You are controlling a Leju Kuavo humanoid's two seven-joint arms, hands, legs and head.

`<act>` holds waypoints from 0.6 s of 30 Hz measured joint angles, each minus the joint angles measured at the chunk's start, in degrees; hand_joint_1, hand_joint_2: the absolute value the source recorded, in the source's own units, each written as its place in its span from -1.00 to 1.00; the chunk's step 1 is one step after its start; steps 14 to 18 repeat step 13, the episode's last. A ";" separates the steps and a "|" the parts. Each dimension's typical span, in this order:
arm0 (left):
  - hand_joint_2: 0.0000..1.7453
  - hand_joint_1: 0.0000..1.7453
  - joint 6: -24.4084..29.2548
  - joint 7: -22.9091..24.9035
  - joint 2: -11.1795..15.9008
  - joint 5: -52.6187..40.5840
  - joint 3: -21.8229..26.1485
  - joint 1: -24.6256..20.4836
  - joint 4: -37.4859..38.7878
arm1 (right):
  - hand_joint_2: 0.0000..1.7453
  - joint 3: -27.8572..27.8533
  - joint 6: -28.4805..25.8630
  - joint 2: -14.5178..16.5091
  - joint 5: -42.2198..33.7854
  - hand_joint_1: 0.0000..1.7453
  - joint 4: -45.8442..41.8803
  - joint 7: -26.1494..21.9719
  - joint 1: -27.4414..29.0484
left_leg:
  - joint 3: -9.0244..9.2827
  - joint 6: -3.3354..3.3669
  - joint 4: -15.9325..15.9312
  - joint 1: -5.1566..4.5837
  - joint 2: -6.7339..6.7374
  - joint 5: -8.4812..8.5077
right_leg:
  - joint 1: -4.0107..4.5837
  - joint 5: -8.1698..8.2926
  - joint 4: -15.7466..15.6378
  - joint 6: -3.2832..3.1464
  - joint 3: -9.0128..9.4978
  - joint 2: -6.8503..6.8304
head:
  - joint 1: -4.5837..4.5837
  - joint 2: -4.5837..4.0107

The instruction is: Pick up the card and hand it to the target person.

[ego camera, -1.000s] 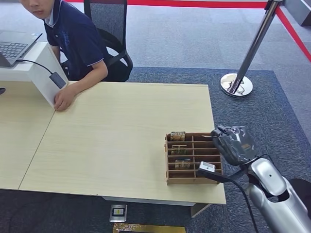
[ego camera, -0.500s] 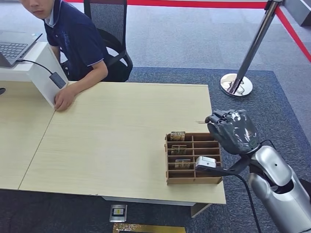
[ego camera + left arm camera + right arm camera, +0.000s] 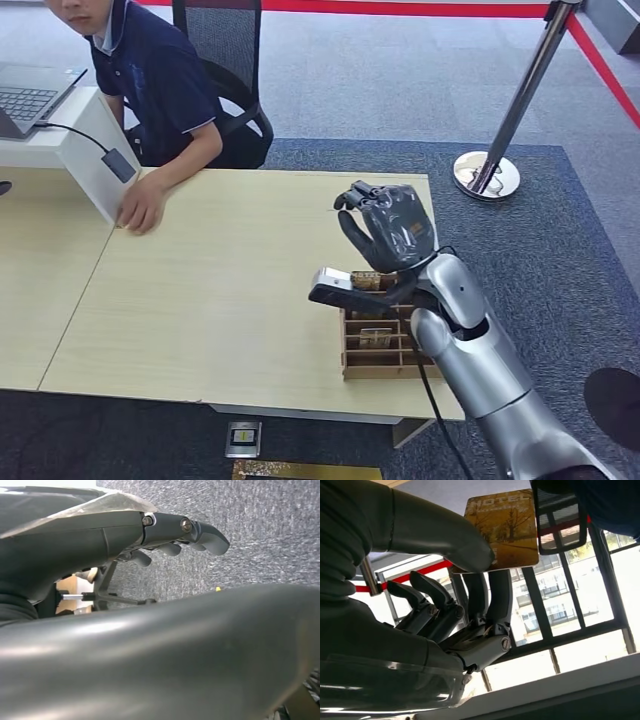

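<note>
Item: card handover, status at this moment, as I logged it from the remote station.

Done: the card (image 3: pixel 501 527) was out of the wooden organiser (image 3: pixel 381 345) and in my right hand (image 3: pixel 386 228), raised above the counter (image 3: pixel 226 280).

Grip: the thumb pressed the card against the fingers (image 3: pixel 501 595), with the printed face toward the wrist camera; in the head view it showed as a thin edge at the fingertips. The other fingers lay curled beside them, holding nothing.

Position: the card stuck out beyond the fingertips, above the counter's far half, just beyond the organiser.

Left: I judged the delivery itself still outstanding. The person (image 3: pixel 151 80) sat at the far left corner, one hand (image 3: pixel 142 208) resting on the counter, well apart from the card.

Left hand (image 3: pixel 177 535): seen over carpet, fingers apparently loosely extended with nothing in them.
</note>
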 joint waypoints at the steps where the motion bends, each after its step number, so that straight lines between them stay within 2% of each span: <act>1: -1.00 -1.00 0.09 0.06 -0.02 0.00 0.00 -0.01 0.01 | 1.00 0.23 -0.32 1.28 0.43 1.00 1.30 0.05 -0.76 | 0.00 0.00 0.00 0.00 0.00 0.00 | 0.00 0.00 0.00 0.00 0.00 0.00 | 0.00 0.00; 5: -1.00 -1.00 0.23 0.27 -0.07 -0.07 -0.01 -0.02 0.07 | 1.00 1.04 -1.32 5.58 2.43 1.00 5.69 0.63 -3.19 | -0.01 0.00 0.00 0.00 0.00 0.00 | 0.00 0.00 0.00 0.00 0.00 0.00 | 0.00 0.00; 10: -1.00 -1.00 0.20 0.37 -0.08 -0.51 -0.08 -0.02 0.10 | 1.00 1.61 -1.79 9.18 4.22 1.00 9.61 1.05 -5.28 | -0.01 0.00 0.00 0.00 -0.01 0.00 | 0.00 0.00 -0.01 0.00 0.00 0.00 | 0.01 -0.01; 13: -1.00 -1.00 0.16 0.38 -0.10 -0.69 -0.12 -0.02 0.11 | 1.00 1.94 -2.08 10.34 4.61 1.00 11.13 1.09 -5.88 | -0.01 0.00 0.00 0.00 -0.01 0.00 | 0.00 0.00 -0.02 0.00 0.00 0.00 | 0.00 -0.01; 18: -1.00 -1.00 0.16 0.38 -0.10 -0.69 -0.12 -0.02 0.11 | 1.00 1.94 -2.08 10.34 4.61 1.00 11.13 1.09 -5.88 | -0.01 0.00 0.00 0.00 -0.01 0.00 | 0.00 0.00 -0.02 0.00 0.00 0.00 | 0.00 -0.01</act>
